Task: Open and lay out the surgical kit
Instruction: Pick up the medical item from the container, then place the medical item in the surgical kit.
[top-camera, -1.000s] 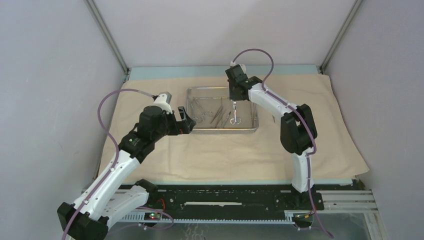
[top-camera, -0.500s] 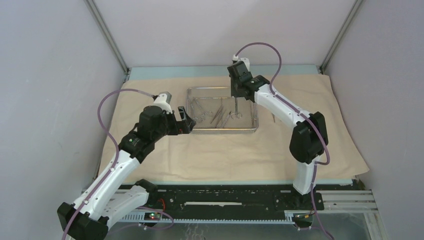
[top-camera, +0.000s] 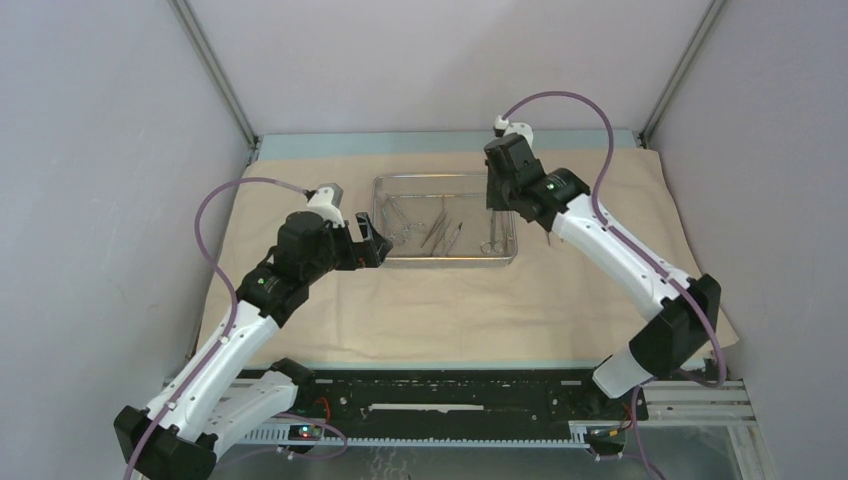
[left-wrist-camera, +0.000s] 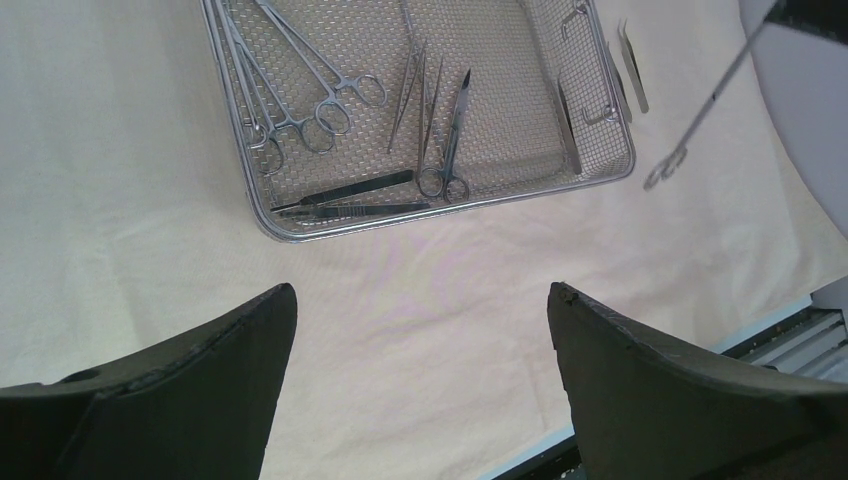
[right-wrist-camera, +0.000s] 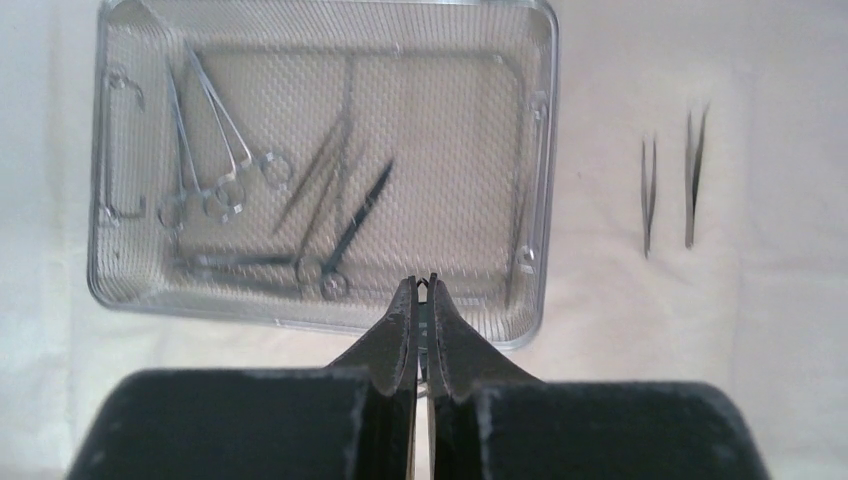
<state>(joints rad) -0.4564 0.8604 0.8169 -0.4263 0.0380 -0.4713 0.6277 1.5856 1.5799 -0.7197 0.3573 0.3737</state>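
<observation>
The steel mesh tray (top-camera: 447, 262) sits on the spread beige cloth (top-camera: 450, 310) and holds several instruments: two ring-handled clamps (left-wrist-camera: 300, 110) at its left, slim pointed tools and scissors (left-wrist-camera: 450, 150) in the middle. My right gripper (top-camera: 496, 207) is above the tray's right end, shut on a ring-handled clamp (top-camera: 492, 238) that hangs rings-down; it also shows in the left wrist view (left-wrist-camera: 700, 115). Two slim tweezers (right-wrist-camera: 648, 195) lie side by side on the cloth right of the tray (right-wrist-camera: 320, 322). My left gripper (top-camera: 375, 243) is open and empty at the tray's front left corner.
The cloth covers most of the table up to its back edge (top-camera: 450, 140). Grey walls and metal posts (top-camera: 215, 75) close in the sides and back. The arm bases and a black rail (top-camera: 450, 395) run along the near edge.
My right arm has risen and moved a little to the right, lifting the hanging clamp higher above the tray's right end. The left arm has not moved.
</observation>
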